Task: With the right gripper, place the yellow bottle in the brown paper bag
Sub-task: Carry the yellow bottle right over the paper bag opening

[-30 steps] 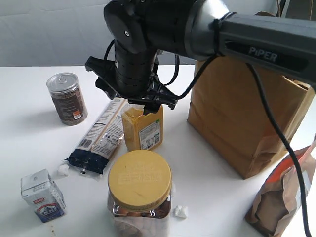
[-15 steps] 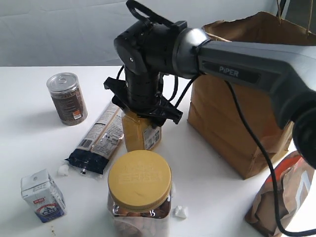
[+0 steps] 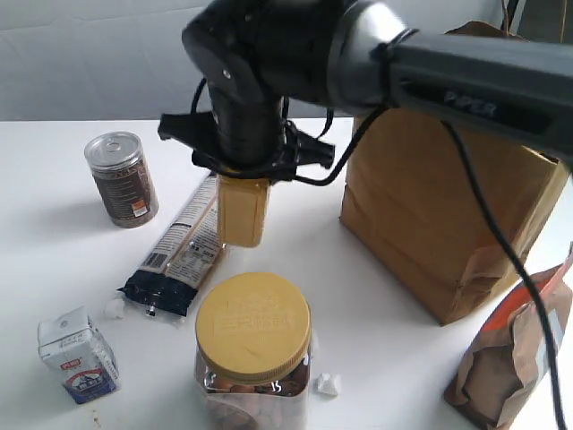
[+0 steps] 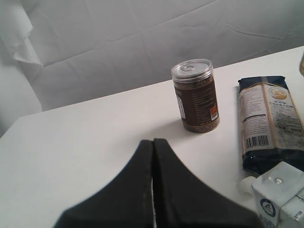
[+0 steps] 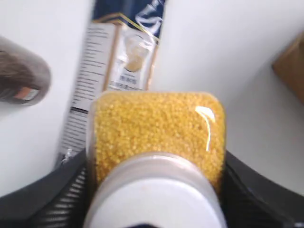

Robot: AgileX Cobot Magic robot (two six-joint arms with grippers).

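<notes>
The yellow bottle (image 3: 243,210) hangs clear of the table, held at its top by my right gripper (image 3: 246,170), which is shut on it. In the right wrist view the yellow bottle (image 5: 156,130) fills the space between the black fingers (image 5: 247,185), white cap toward the camera. The brown paper bag (image 3: 439,206) stands upright to the right of the bottle, its mouth partly hidden by the arm. My left gripper (image 4: 153,142) is shut with nothing in it, high over bare table.
On the table lie a long dark-blue packet (image 3: 179,246), a brown can (image 3: 121,177), a small carton (image 3: 77,354), a clear jar with a wide yellow lid (image 3: 253,345) at the front, and a printed brown pouch (image 3: 515,349) at the front right.
The right gripper has lifted the yellow bottle off the table; half a second ago it stood on the surface. The arm rose with it.
</notes>
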